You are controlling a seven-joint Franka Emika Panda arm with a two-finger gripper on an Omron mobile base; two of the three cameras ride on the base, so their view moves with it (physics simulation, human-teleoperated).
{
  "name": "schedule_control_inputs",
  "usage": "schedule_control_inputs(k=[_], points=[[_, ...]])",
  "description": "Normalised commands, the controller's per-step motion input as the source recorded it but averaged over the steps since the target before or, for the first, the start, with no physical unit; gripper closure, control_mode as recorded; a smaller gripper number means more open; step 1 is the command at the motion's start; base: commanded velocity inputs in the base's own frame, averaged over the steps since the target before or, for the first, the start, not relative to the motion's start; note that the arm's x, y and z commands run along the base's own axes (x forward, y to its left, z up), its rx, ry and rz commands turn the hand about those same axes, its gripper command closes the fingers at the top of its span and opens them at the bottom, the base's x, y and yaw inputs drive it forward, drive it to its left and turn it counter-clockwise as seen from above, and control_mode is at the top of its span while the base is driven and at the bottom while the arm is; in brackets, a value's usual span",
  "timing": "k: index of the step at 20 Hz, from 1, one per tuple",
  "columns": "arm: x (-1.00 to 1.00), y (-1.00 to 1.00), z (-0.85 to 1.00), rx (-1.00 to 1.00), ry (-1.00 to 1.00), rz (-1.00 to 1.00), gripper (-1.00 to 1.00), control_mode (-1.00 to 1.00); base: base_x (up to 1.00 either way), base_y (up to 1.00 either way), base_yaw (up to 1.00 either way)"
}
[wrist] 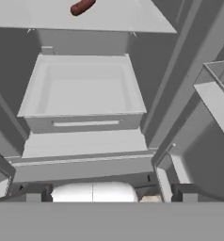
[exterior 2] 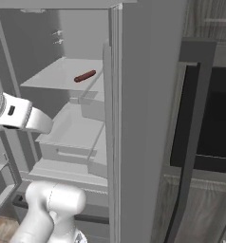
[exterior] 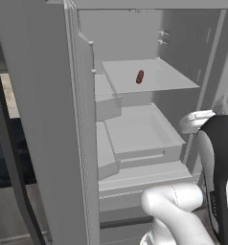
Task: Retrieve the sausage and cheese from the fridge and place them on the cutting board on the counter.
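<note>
The fridge (exterior: 44, 119) stands open, its grey inside facing me. The sausage (exterior: 140, 76), a small dark red-brown oblong, lies alone on the upper shelf (exterior: 168, 79). It also lies on that shelf in the right base view (exterior 2: 85, 76) and sits at the top edge of the hand view (wrist: 82, 6). My gripper (wrist: 111, 197) is open, its fingertips (wrist: 33, 196) far apart with nothing between them. It hangs low in front of the fridge, below and short of the sausage, facing an empty white drawer (wrist: 83, 92). The cheese and the cutting board are out of view.
The open fridge door (exterior 2: 143, 118) with its long dark handle (exterior 2: 191, 142) walls off the right side. Past it is a dark built-in oven (exterior 2: 214, 118). A strip of black counter (exterior: 1, 153) lies behind the left door. Door bins (wrist: 217, 99) jut out at the right of the hand view.
</note>
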Motion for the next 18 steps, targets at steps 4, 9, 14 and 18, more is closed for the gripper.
schedule_control_inputs(k=[4, 9, 14, 18], points=[[0.85, 0.0, 0.03, 0.0, 0.0, -0.02, -1.0, -1.0, 0.0, 0.0, 0.0], [0.69, 0.0, 0.05, 0.0, 0.0, -0.01, -1.0, -1.0, 0.0, 0.0, 0.0], [0.64, 0.0, 0.05, 0.0, -0.01, -0.03, -1.0, -1.0, 0.0, 0.0, 0.0], [0.51, 0.0, 0.01, 0.0, -0.04, -0.05, -1.0, -1.0, 0.0, 0.0, 0.0]])
